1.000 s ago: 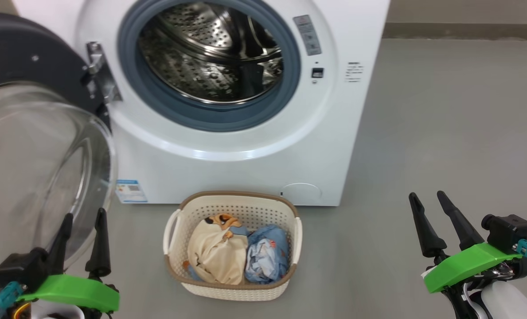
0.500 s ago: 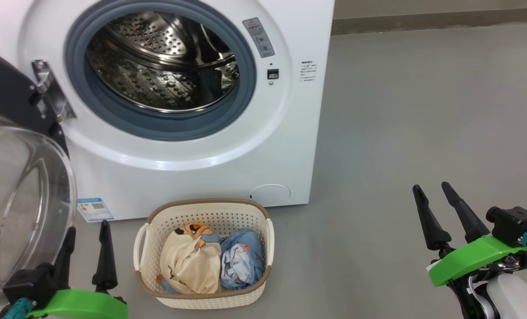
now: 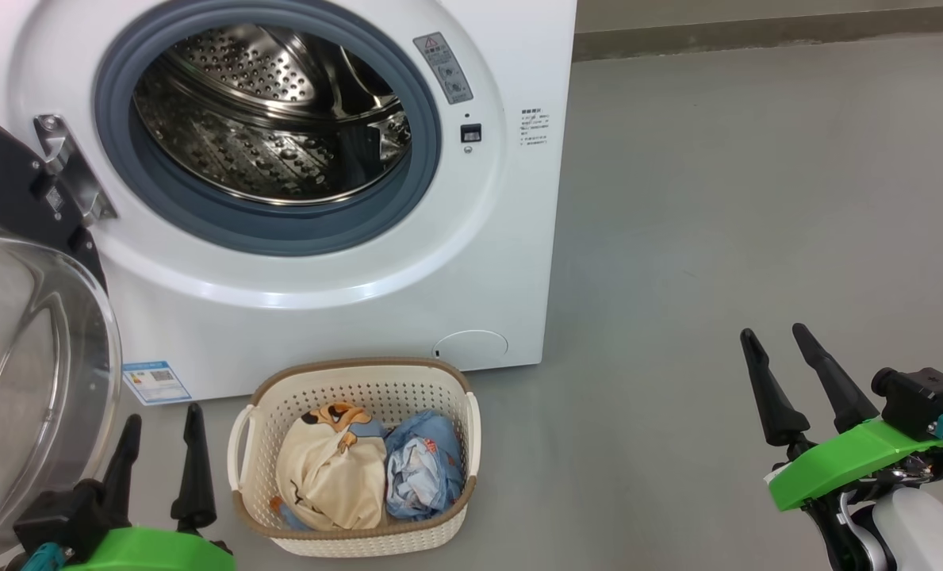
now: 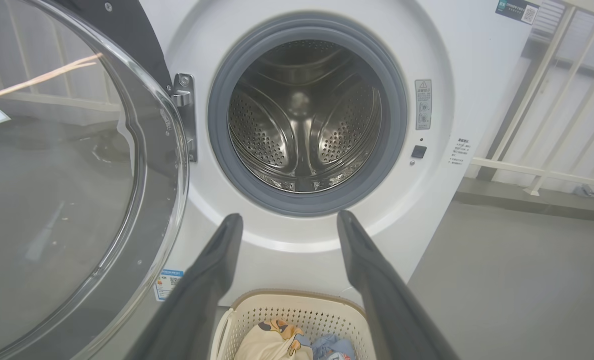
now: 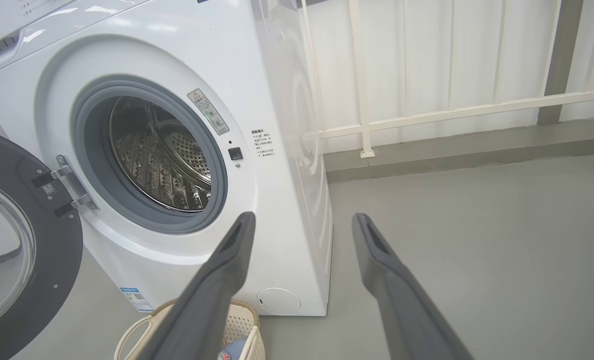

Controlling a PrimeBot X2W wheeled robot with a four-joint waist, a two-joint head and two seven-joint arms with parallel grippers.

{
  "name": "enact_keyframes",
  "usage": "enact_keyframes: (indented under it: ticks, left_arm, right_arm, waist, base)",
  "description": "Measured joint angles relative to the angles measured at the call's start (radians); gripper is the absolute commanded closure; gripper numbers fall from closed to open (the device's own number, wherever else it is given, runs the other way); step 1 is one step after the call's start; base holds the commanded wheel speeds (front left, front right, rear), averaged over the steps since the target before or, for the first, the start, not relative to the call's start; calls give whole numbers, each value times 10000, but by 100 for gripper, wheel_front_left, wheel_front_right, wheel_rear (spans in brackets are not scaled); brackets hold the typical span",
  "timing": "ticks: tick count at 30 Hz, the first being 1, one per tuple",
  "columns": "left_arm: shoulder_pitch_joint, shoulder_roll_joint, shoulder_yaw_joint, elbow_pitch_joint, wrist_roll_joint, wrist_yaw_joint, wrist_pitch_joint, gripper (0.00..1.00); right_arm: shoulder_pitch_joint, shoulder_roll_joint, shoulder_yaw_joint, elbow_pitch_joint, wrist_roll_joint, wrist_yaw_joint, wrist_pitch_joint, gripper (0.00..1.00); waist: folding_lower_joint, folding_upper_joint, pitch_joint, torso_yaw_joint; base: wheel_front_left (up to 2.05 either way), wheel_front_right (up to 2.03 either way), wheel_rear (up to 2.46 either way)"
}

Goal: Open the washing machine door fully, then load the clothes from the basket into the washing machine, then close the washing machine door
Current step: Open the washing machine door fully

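Steel drum of the washing machine has no cloth in it; the washing machine door is swung out wide on its hinge at the left, so the first step looks done, or nearly so; the clothes both lie in the basket, which sits on the grey floor just in front of the machine, the cream garment on the left touching the light blue garment; loading is not yet begun, and closing the door comes after it; the left gripper hangs just beside the basket's left handle, between it and the door glass, fingers parted and holding nothing; the right gripper is well apart over the floor to the right, fingers likewise spread and empty; the next move, I judge, is a reach down into the basket for one garment.
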Motion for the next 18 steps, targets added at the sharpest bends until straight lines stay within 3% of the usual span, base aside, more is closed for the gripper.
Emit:
enact_keyframes:
  ticks: [18]
  left_arm:
    - [0, 4, -167, 6, 88, 0, -8, 0]
  right_arm:
    - [-1, -2, -169, 15, -102, 0, 0, 0]
  waist:
    - [0, 0, -3, 49]
  base:
    - [0, 0, 0]
